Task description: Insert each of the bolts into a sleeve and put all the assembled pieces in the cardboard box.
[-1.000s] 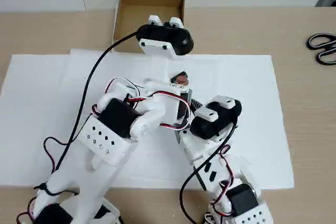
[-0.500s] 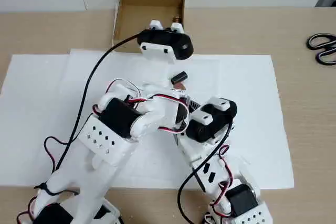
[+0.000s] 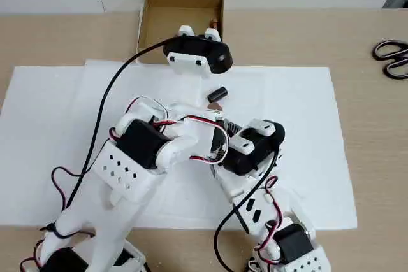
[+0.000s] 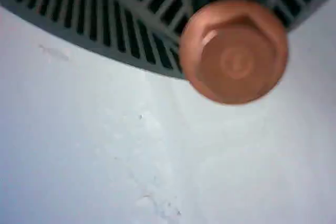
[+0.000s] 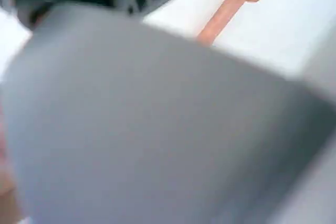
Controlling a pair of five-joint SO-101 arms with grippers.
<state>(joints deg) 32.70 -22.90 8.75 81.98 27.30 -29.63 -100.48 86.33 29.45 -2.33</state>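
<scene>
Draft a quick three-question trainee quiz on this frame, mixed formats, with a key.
1. True or false: the scissors lie inside the cardboard box.
2. What covers the middle of the table? A) white paper sheet B) green mat C) metal tray
3. Fill in: in the left wrist view, the bolt head is ___ coloured.

Key:
1. False. They lie on bare table at the right edge of the high view.
2. A.
3. Copper.

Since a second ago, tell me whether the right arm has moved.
Yes. In the high view the right arm has shifted slightly toward the middle of the paper, away from the scissors.
</scene>
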